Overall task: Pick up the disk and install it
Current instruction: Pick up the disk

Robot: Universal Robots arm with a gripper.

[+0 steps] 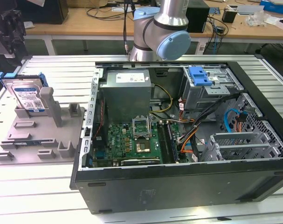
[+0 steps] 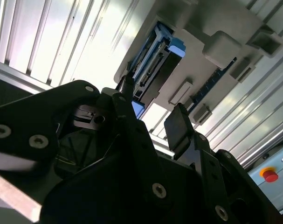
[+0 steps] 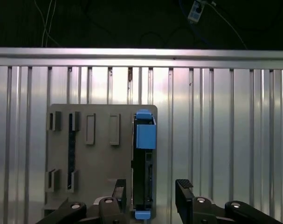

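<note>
While the arm's chunky silver-and-pale-blue joint [image 1: 167, 32] hangs over the back of the open PC case [image 1: 178, 186] in the exterior view, the disk [image 1: 25, 93] is well apart from it. It stands upright in the grey plastic holder [image 1: 38, 135], about 9 o'clock from the case, toward the exterior view's left, tucked against a blocky post. It's a silver slab with a white-and-blue label and a blue plastic frame. Holder and case both sit on a ribbed aluminium table [image 1: 52, 70]. Inside the case a green motherboard [image 1: 132, 140] lies flat, and a blue latch piece [image 1: 199, 76] tops the metal drive cage at roughly 1 o'clock from it.

First wrist view: the disk [image 3: 143, 163] shows edge-on, a thin dark slab with a blue tab, slotted in the flat holder [image 3: 99, 158]. The gripper [image 3: 150, 193] is spread wide, one black finger on either side of the disk's near end, with gaps showing, so it's pinching nothing.

Second wrist view: the matte black fingers [image 2: 178, 126] have squared-off tips and stand apart, with the disk's blue-framed edge [image 2: 153, 70] just beyond them.
</note>
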